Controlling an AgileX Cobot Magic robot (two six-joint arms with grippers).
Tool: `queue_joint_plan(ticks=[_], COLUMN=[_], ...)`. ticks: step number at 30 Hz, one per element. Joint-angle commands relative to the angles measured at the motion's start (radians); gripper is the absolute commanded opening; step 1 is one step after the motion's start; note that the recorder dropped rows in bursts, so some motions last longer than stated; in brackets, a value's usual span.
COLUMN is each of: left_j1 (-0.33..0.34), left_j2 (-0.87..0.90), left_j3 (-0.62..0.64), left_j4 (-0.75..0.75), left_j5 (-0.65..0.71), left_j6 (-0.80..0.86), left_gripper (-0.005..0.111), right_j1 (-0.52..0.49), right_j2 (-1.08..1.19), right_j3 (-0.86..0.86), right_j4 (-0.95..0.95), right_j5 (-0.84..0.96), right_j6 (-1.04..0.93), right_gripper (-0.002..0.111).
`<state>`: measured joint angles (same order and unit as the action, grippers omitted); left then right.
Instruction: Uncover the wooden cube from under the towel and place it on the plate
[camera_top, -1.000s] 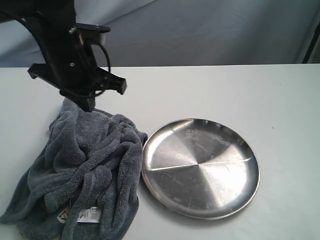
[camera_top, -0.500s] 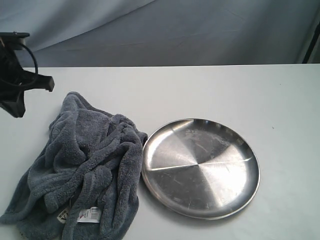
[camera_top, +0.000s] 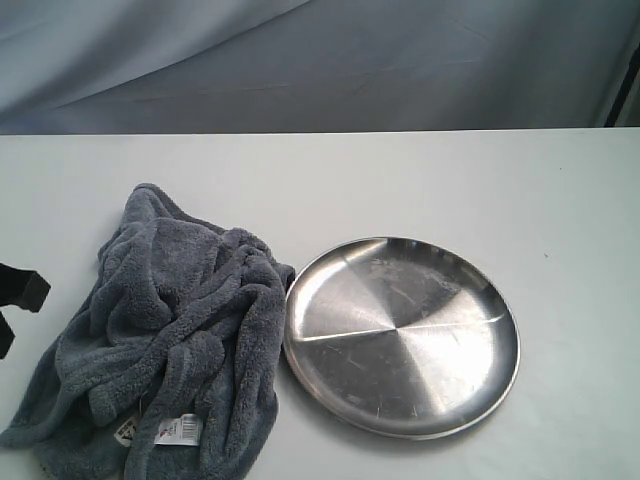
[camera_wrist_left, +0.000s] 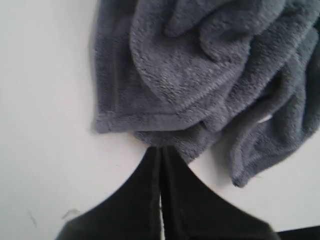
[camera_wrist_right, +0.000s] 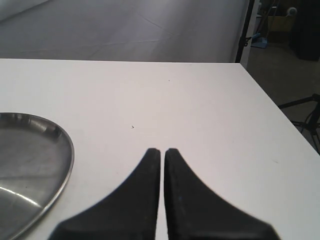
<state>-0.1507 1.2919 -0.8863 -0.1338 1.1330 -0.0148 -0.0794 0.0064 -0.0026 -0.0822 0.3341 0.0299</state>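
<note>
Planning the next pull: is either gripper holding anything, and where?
Nothing is held. The left gripper is shut, tips at the towel hem; the right gripper is shut above the table.

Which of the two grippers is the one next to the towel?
The left gripper: its shut tips sit by the hem of the towel. The right gripper hangs over the table beside the plate.

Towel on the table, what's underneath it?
Nothing shows under the towel: it lies bunched on the table, beside the plate. No wooden cube is visible; the folds hide whatever lies below.
</note>
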Motion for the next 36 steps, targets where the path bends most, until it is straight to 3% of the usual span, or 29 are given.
queue_joint_plan(ticks=[1,10,17,26,36], left_j1=[-0.096,-0.386,-0.537,-0.57,-0.57], left_j2=[-0.025,-0.018,0.027,0.229,0.301], left_j3=[0.02,0.02,0.02,-0.036,-0.049], left_j4=[-0.062,-0.062,-0.058,-0.071,0.027], left_j5=[0.02,-0.073,-0.186,-0.159,-0.132], left_j6=[0.044,-0.038,-0.084,-0.106,-0.104], left_gripper=[0.0,0.0,0.0,0.0,0.003], right_j1=[0.0,0.0,0.0,0.0,0.0], right_j2=[-0.006,-0.006,-0.006,-0.006,-0.006], right_j3=[0.003,0.003,0.003,0.003,0.003], right_j4=[0.0,0.0,0.0,0.0,0.0], right_j5=[-0.001,-0.001,-0.001,-0.001,-0.001], right_j6=[0.001,0.001,0.001,0.001,0.001], right_gripper=[0.003,0.003,0.003,0.003,0.003])
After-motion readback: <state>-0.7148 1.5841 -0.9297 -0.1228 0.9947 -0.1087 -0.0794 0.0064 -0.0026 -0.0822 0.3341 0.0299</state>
